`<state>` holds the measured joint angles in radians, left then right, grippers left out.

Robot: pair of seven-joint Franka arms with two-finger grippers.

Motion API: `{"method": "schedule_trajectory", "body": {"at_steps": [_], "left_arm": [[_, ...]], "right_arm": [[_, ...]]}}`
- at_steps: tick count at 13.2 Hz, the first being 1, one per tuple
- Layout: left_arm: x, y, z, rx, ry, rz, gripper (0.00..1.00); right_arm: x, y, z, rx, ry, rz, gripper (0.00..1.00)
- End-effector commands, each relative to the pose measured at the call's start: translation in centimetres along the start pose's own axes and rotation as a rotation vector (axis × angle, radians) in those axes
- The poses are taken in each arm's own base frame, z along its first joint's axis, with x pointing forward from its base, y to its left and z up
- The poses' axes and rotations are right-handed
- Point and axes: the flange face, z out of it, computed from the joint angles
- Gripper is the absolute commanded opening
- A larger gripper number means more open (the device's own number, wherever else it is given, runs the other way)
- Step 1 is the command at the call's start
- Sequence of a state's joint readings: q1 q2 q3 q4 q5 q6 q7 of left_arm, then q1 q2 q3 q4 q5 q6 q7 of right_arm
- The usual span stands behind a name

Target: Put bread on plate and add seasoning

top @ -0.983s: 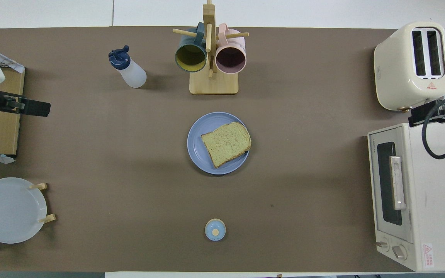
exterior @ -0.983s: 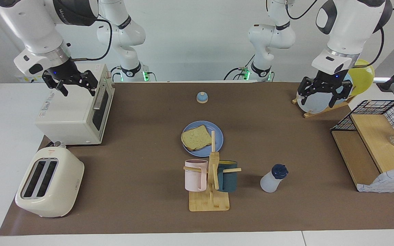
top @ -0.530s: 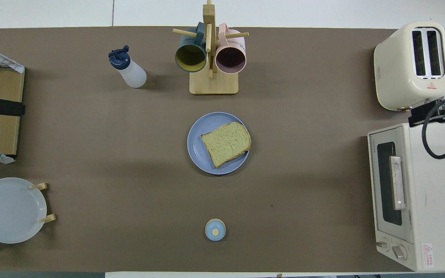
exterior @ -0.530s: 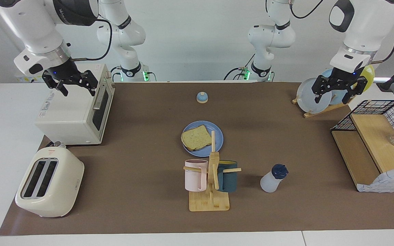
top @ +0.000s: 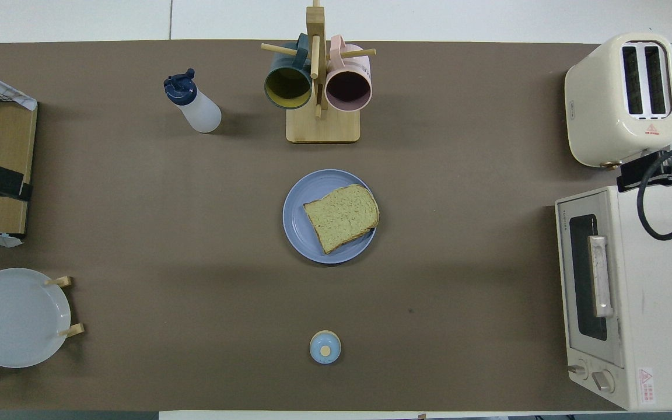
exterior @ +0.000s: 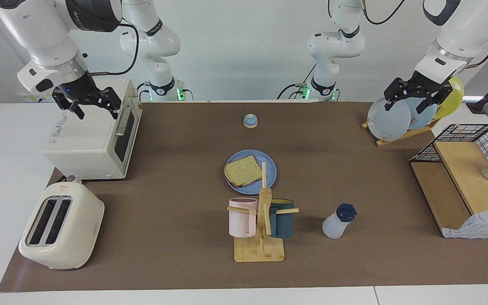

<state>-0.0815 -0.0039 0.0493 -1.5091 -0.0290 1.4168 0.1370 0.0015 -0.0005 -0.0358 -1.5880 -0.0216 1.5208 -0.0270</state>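
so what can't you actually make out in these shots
- Whether any seasoning is already on the bread: too fine to see in either view.
- How full the seasoning bottle is: its cloudy wall hides the contents.
- Left gripper: overhead, only a dark part shows at the frame edge.
- Plate: facing view, the mug rack's post covers part of the rim.
- Toaster oven inside: dark door glass hides it.

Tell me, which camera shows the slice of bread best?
The overhead view: the bread lies flat on the blue plate with nothing in front of it, so its whole square face and crust show. In the facing view the bread shows slantwise and smaller, and the mug stand's post crosses the plate's edge beside it.
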Motion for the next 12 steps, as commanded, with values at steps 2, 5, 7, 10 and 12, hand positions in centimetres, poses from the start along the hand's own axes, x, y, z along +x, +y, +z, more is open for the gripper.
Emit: {"method": "schedule_trajectory", "body": {"at_steps": [2, 5, 7, 10, 12], "left_arm": [[-1.5, -0.5, 1.1, -0.018, -0.026, -0.059, 1.0], [-1.0, -0.5, 0.8, -0.022, -0.003, -0.123, 1.0], [-0.8, -0.6, 0.2, -0.007, 0.01, -0.118, 1.0], [0.1, -1.0, 0.0, 0.033, 0.081, -0.079, 1.0], [0.2, -0.9, 0.0, 0.035, 0.087, -0.076, 1.0]], "right_arm": [[-0.6, 0.3, 0.0, 0.007, 0.005, -0.008, 1.0], [-0.6, 0.3, 0.0, 0.007, 0.005, -0.006, 1.0], [-0.6, 0.3, 0.0, 0.007, 0.005, -0.006, 1.0], [-0.6, 0.3, 0.0, 0.007, 0.005, -0.008, 1.0], [-0.6, 0.3, 0.0, 0.007, 0.005, -0.008, 1.0]]}}
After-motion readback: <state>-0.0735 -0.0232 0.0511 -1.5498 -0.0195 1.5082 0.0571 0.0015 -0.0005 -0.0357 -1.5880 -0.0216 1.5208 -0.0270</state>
